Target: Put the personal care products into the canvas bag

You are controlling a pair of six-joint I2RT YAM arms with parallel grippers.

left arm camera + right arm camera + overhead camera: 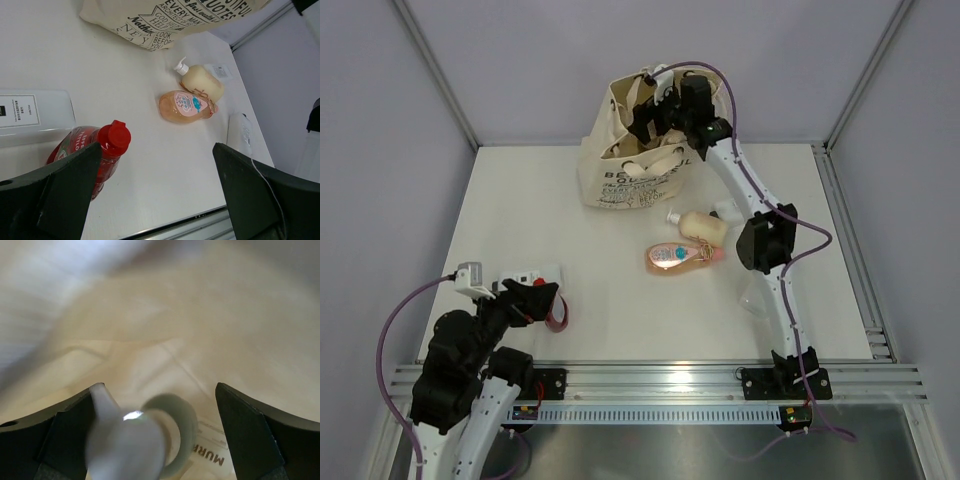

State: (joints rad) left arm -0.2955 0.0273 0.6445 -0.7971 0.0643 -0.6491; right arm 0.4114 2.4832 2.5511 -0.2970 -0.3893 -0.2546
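Note:
The cream canvas bag [625,165] with black lettering stands at the back of the table; it also shows in the left wrist view [170,20]. My right gripper [655,112] is open inside its mouth; in the right wrist view [159,392] a blurred white pump bottle [172,432] lies between the spread fingers, over another labelled product. My left gripper [542,297] is open over the table, near the front left. A red bottle [92,145] lies by its left finger. A pink-orange bottle [678,257] and a beige pump bottle [705,226] lie mid-table.
A flat white product [32,116] lies left of the red bottle. Another flat white one [240,132] lies to the right, near the right arm [765,245]. A small white item [220,71] sits behind the beige bottle. The metal rail [660,382] runs along the front edge.

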